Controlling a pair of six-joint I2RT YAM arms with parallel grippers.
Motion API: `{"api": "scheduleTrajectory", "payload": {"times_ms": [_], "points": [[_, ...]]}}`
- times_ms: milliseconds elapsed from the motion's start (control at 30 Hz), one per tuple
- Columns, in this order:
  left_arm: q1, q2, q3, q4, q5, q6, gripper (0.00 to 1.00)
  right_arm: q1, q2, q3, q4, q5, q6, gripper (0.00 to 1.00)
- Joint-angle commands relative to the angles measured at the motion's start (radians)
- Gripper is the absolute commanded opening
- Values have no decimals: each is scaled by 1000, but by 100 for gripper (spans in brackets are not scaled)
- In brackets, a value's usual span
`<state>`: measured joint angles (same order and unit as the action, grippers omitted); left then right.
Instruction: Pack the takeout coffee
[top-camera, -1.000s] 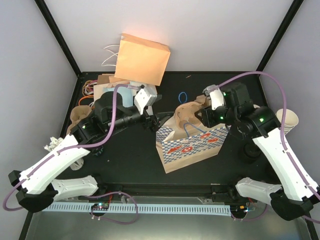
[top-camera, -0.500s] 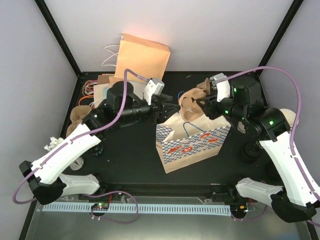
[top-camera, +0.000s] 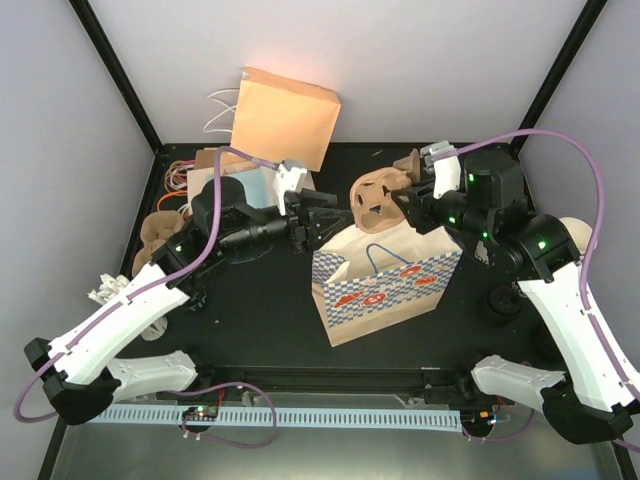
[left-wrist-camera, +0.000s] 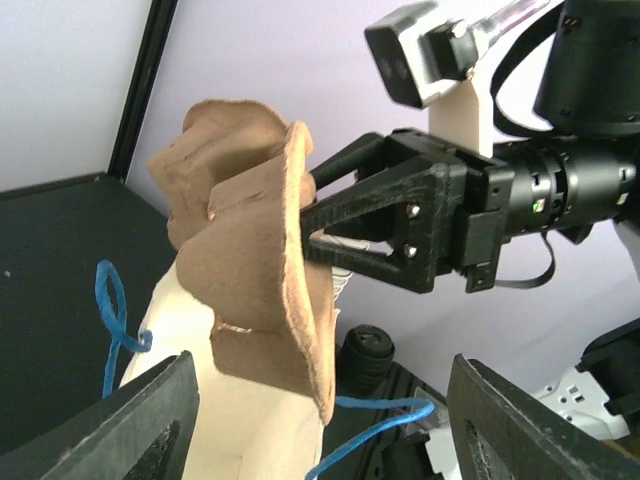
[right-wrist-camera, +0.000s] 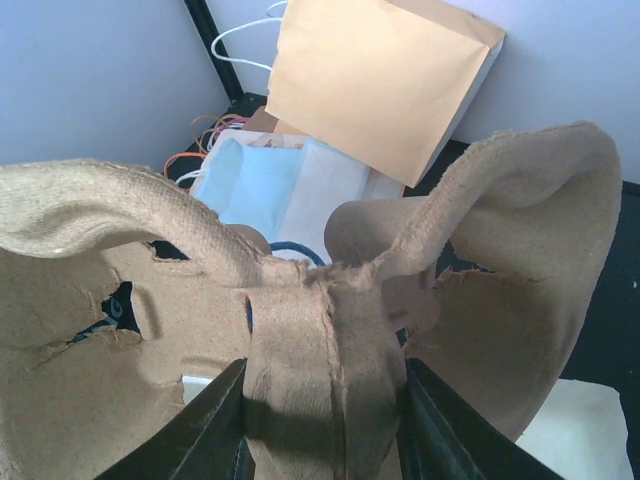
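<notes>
Right gripper (right-wrist-camera: 322, 420): clenched on the pulp carrier (top-camera: 378, 200), its middle ridge, above the checked bag (top-camera: 390, 290).
Left gripper (top-camera: 322, 212): spread, empty, beside the bag's rim.
Takeout coffee: partly visible behind the right arm (carrier sockets look empty).
Risk: carrier lip snags the rim or blue handle (top-camera: 385, 262), tipping the bag.
Room: bare bench (top-camera: 260, 310) left of the bag; walls (top-camera: 60, 150) close behind.

R gripper (top-camera: 407, 205) w/ pulp carrier (top-camera: 372, 200) over blue-checked bag (top-camera: 385, 290)
</notes>
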<state>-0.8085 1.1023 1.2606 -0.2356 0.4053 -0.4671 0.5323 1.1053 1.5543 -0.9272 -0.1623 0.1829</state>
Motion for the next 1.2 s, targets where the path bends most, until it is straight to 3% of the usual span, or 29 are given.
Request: {"api": "scheduleTrajectory", "payload": {"times_ms": [0, 200, 367, 433, 567, 600, 700, 833, 933, 1167], "points": [[0, 1, -3, 90, 25, -92, 66, 3, 0, 16, 46, 7, 13, 40], [-16, 64, 34, 92, 60, -120, 46, 3, 6, 13, 46, 2, 15, 40], [-40, 100, 71, 52, 23, -109, 43, 3, 0, 7, 49, 3, 17, 40], [-42, 107, 77, 48, 18, -105, 35, 4, -1, 4, 49, 4, 16, 40], [-41, 116, 84, 48, 16, -105, 4, 3, -8, -10, 54, 7, 15, 41], [-43, 116, 83, 48, 16, -106, 2, 3, -12, -17, 60, 8, 15, 43], [-41, 112, 69, 72, 17, -117, 2, 3, -25, -41, 85, 20, 21, 57], [-40, 104, 60, 86, 11, -119, 1, 3, -45, -67, 115, 28, 38, 62], [-40, 103, 62, 79, 10, -116, 2, 3, -57, -74, 129, 30, 58, 62], [-40, 103, 59, 64, 8, -110, 2, 3, -68, -80, 143, 47, 81, 51]]}}
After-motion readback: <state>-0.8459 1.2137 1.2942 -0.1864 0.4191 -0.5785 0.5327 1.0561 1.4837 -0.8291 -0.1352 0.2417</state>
